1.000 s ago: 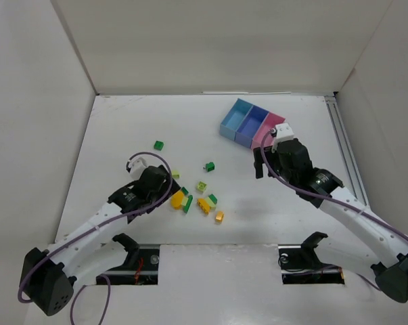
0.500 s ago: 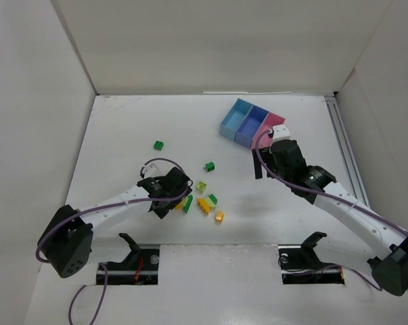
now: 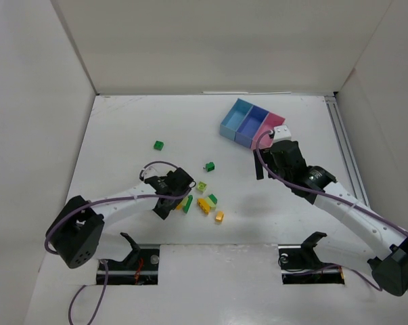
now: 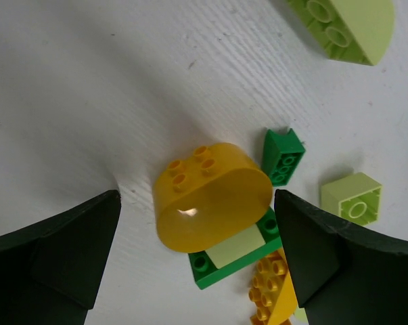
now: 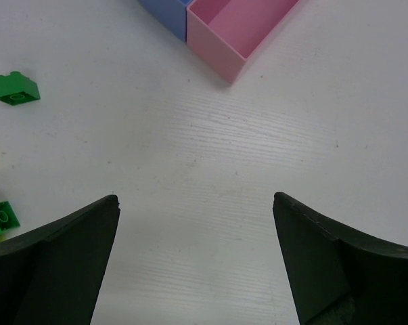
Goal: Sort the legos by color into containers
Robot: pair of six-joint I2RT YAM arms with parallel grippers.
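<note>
My left gripper [image 3: 174, 196] is open and low over the lego cluster. In the left wrist view its gripper [image 4: 197, 203] straddles a rounded yellow brick [image 4: 210, 200] that leans on a dark green plate brick [image 4: 220, 267]. The fingers [image 4: 61, 250] stand apart from the yellow brick. A small dark green brick [image 4: 283, 156], a lime brick [image 4: 351, 198] and a yellow-orange brick [image 4: 271, 291] lie close by. My right gripper [image 3: 263, 166] is open and empty over bare table [image 5: 195, 203]. The joined bins, light blue [image 3: 236, 116], darker blue [image 3: 252, 123] and pink [image 3: 270, 127], stand just beyond it.
Loose dark green bricks lie apart from the cluster at the left [image 3: 159, 145] and at the middle [image 3: 209, 166]. An orange brick [image 3: 219, 217] lies at the front of the cluster. White walls enclose the table on three sides. A rail [image 3: 342, 145] runs along the right side.
My left arm has swung in and dropped, so its open gripper now straddles the yellow brick. My right gripper has shifted slightly toward the bins.
</note>
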